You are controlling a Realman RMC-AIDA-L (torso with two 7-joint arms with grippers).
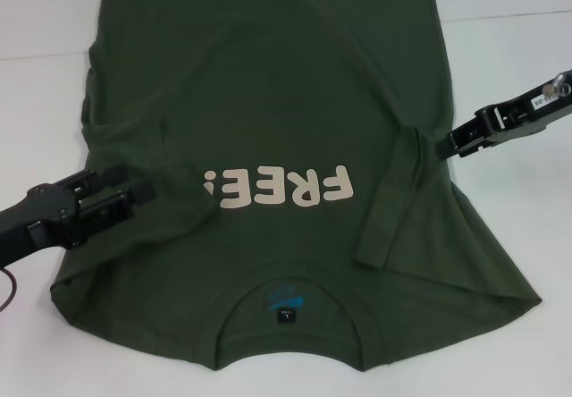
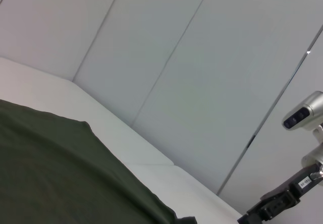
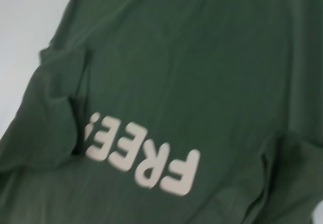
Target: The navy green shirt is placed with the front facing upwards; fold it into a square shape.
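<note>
Basically the shirt (image 1: 268,102) lies face-up on the white table (image 1: 509,21), collar near, both sleeves folded inward; left gripper (image 1: 143,191) hovers over the left sleeve, right gripper (image 1: 444,147) at the right sleeve, jaw states unclear; soft, limp cotton, so grab hems or edges.

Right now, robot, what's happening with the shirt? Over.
Left gripper above folded left sleeve. Right gripper at right sleeve. Navy green shirt face up, sleeves folded in. Nothing blocking.
</note>
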